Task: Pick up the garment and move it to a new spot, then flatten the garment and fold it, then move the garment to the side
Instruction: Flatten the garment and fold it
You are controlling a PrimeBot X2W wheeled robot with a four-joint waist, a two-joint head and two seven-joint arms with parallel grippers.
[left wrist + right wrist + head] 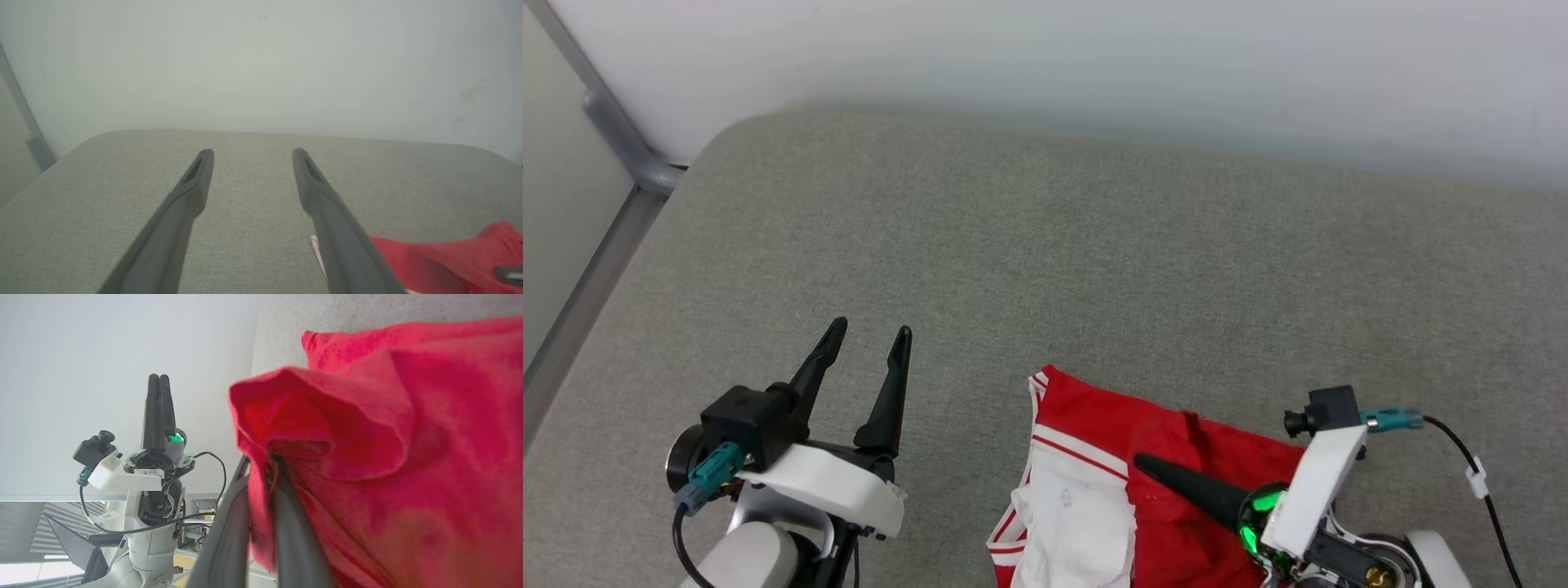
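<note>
From my end, the red jersey T-shirt with white sleeves and red-and-white striped trim is bunched up at the near edge of the grey fabric-covered counter, off toward the robot's right. A white sleeve is flopped on the side facing the left arm. The right tool is in the red part of the shirt. In the right wrist view its two dark fingers are pinched together on a fold of red cloth, and the fabric puffs up over the tips so I can't see them. The left tool is well clear of the shirt, with its fingers spread apart and nothing between them, pointing out over bare counter toward the pale wall. In the left wrist view a bit of the shirt pokes in just past the right-hand finger, down in the corner.
</note>
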